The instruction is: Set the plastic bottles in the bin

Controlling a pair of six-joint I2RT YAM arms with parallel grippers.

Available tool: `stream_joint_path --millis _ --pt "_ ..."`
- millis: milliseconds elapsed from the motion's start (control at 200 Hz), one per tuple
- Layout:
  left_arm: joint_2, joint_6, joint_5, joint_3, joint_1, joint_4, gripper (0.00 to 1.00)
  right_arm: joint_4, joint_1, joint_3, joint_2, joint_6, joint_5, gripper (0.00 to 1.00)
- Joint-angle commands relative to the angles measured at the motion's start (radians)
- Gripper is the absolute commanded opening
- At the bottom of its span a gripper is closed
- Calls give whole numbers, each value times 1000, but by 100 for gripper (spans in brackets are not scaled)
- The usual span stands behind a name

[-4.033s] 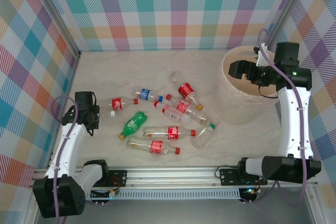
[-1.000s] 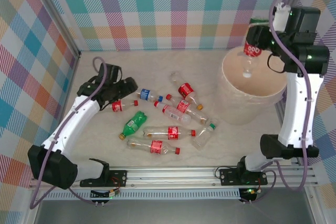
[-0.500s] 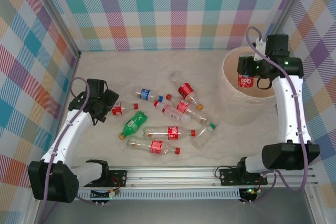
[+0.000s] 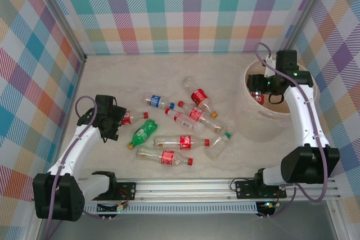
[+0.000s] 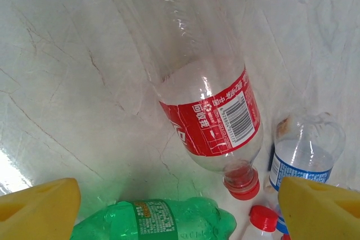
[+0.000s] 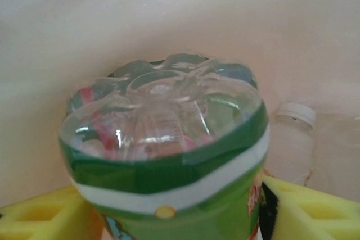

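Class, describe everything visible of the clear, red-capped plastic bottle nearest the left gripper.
The clear plastic bottle lies on its side on the pale marbled table, looking empty. A red label with a white barcode wraps it near the neck; its red cap is on, close to a green plastic bottle. Nothing grips it.

Top camera overlooks the table (image 4: 140,71); wrist cameras peer closely at bottles (image 5: 208,111)

Bottles (image 4: 181,142) clutter the centre; a large bin stands to their right.
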Motion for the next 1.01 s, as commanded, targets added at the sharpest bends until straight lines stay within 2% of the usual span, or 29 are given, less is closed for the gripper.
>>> stream_joint_path --millis 0,75,215,270,500,1000 --pt "-12 -18 -4 -10 14 14 91 -4 -7 -1 -14 11 -34 76" --pt "-1 -19 -10 -12 14 16 91 -11 -13 15 -18 11 -32 84" --pt "20 -37 -4 -29 14 66 96 -34 -20 56 -43 12 -72 90" --pt "34 -42 5 -34 14 99 100 -52 -23 75 -57 10 -83 91" --pt "114 -77 43 -23 6 202 100 -111 -25 142 -140 10 -90 92" --pt "279 -134 7 29 -93 291 100 -67 -27 161 -234 66 -116 92"
